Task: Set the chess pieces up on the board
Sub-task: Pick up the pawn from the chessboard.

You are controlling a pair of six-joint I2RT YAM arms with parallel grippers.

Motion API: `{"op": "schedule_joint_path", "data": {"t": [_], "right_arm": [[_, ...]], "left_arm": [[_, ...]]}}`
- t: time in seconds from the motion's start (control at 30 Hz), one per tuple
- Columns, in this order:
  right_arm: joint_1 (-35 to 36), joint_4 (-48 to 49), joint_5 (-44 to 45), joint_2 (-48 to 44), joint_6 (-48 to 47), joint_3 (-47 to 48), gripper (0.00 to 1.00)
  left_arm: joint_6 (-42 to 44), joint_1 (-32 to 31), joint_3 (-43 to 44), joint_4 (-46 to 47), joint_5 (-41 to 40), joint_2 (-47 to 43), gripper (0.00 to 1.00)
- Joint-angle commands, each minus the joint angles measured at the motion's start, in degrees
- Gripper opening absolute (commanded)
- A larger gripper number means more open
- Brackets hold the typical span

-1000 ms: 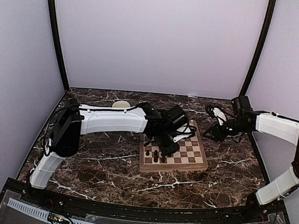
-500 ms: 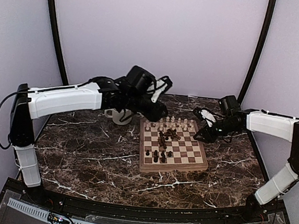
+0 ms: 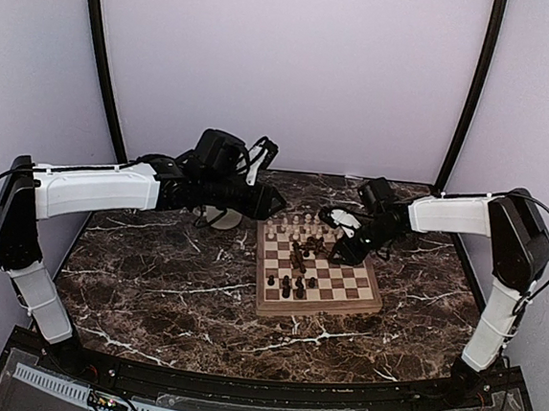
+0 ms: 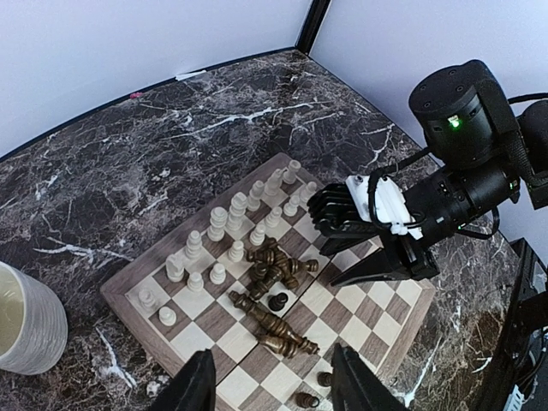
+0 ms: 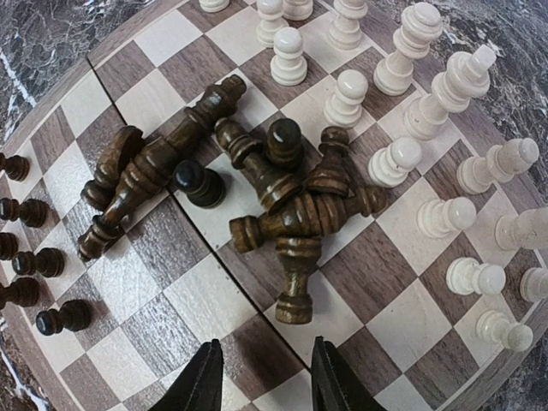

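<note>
**A:** How far along is the setting up?

**B:** About half, I would say. The white pieces (image 4: 231,227) stand upright in two rows along the far side of the board (image 3: 315,310). That side looks finished, though I cannot count every piece.

**A:** And the other colour?

**B:** Most of the dark pieces (image 5: 291,205) lie on their sides in a heap on the middle squares, some crossing each other. Only a few dark pawns (image 3: 287,285) appear to stand near the edge closest to the robot. So nearly the whole dark side is left to do.

**A:** What about the arms?

**B:** The right gripper (image 5: 261,381) hangs just above the heap, its fingers apart and nothing between them. I think it is placed to take one of the fallen pieces, but which one I cannot tell. The left gripper (image 4: 274,390) is also spread wide and empty. It is raised above the far left corner of the board, near the mug (image 4: 26,321).

**A:** And the surface and the room?

**B:** The table (image 3: 152,291) is dark marble with white veins. The cream mug stands on it just beside the board, not touching it as far as I see. Pale lilac walls (image 3: 286,72) close the space on three sides, with black posts (image 3: 105,66) in the back corners.
</note>
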Motion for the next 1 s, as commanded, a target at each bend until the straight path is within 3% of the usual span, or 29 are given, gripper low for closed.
{"op": "schedule_joint_path", "data": {"t": [0.0, 0.5, 0.97], "right_arm": [[0.45, 1.21, 0.72, 1.62, 0.91, 2.96, 0.38], [7.49, -1.60, 3.30, 0.85, 0.34, 7.62, 0.31], [6.26, -1.19, 9.45, 2.04, 2.16, 8.39, 0.28]], "left_arm": [[-0.53, 0.18, -0.31, 2.91, 0.32, -2.80, 0.48], [-0.18, 0.19, -0.78, 2.96, -2.60, -3.85, 0.49], [-0.01, 0.19, -0.78, 2.77, -2.99, -4.02, 0.49]]}}
